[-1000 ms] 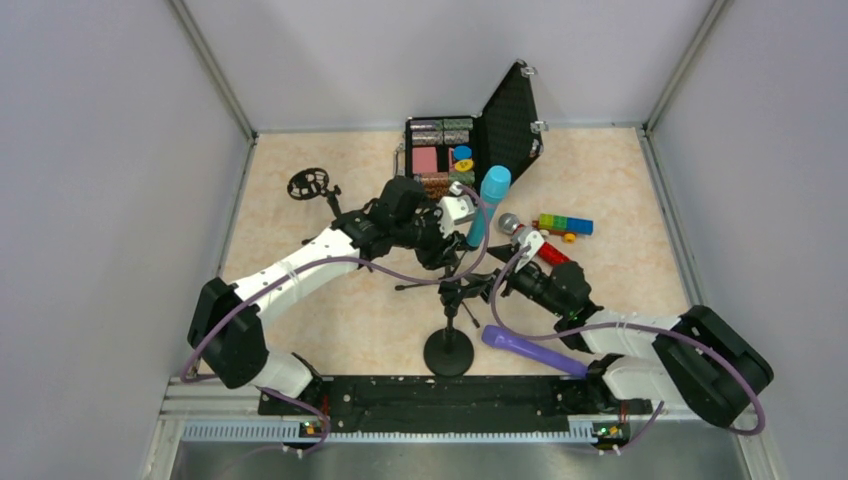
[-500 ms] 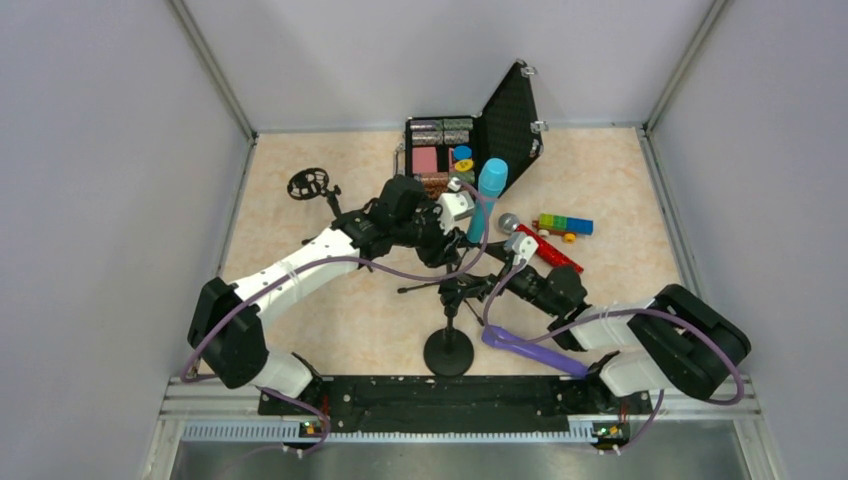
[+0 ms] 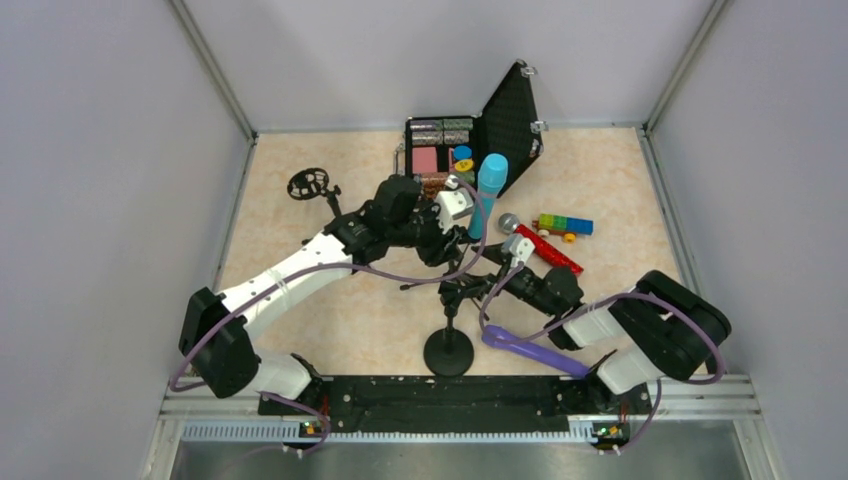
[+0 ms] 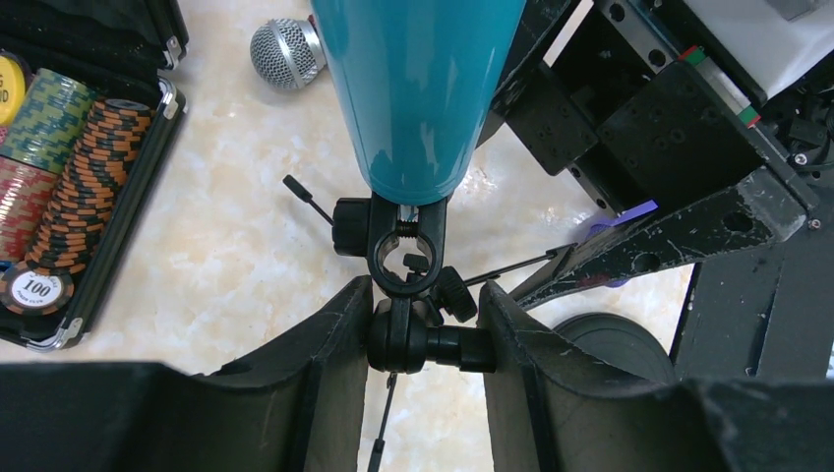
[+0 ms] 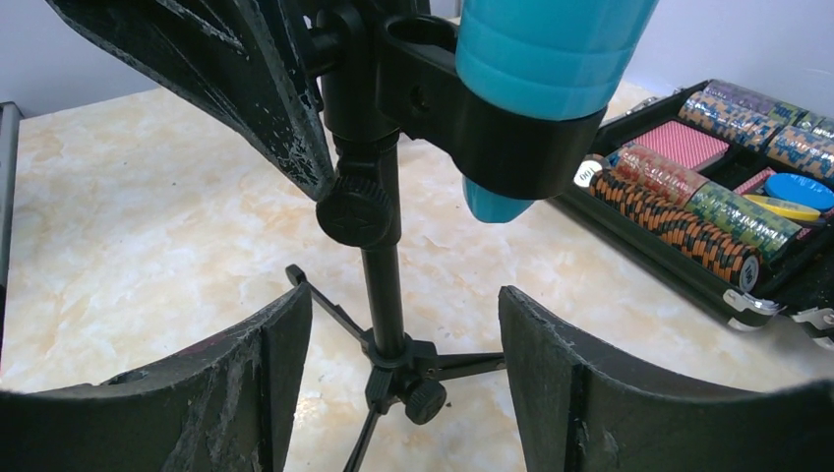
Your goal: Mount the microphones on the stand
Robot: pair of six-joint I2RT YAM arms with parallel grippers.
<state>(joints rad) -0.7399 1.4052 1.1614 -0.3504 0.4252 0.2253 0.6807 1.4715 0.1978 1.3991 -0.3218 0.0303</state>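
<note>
The light blue microphone (image 3: 488, 196) stands upright in the black clip (image 5: 492, 133) of the stand (image 3: 449, 350). It also shows in the left wrist view (image 4: 423, 88) and the right wrist view (image 5: 546, 44). My left gripper (image 3: 443, 248) is shut on the stand's swivel joint (image 4: 428, 339) just under the clip. My right gripper (image 3: 478, 280) is open, its fingers just short of the stand's pole (image 5: 386, 285). The red microphone (image 3: 545, 247) lies on the table, its silver head (image 4: 286, 53) toward the stand. The purple microphone (image 3: 530, 348) lies beside my right arm.
An open black case of poker chips (image 3: 440, 150) stands at the back, also seen in the right wrist view (image 5: 718, 197). A toy-brick car (image 3: 565, 225) lies right of the red microphone. A second small stand with a round mesh (image 3: 309, 184) is at the back left.
My right gripper has moved slightly by the stand, and is now just short of its pole. My left gripper has kept its hold, and the blue microphone has shifted slightly.
</note>
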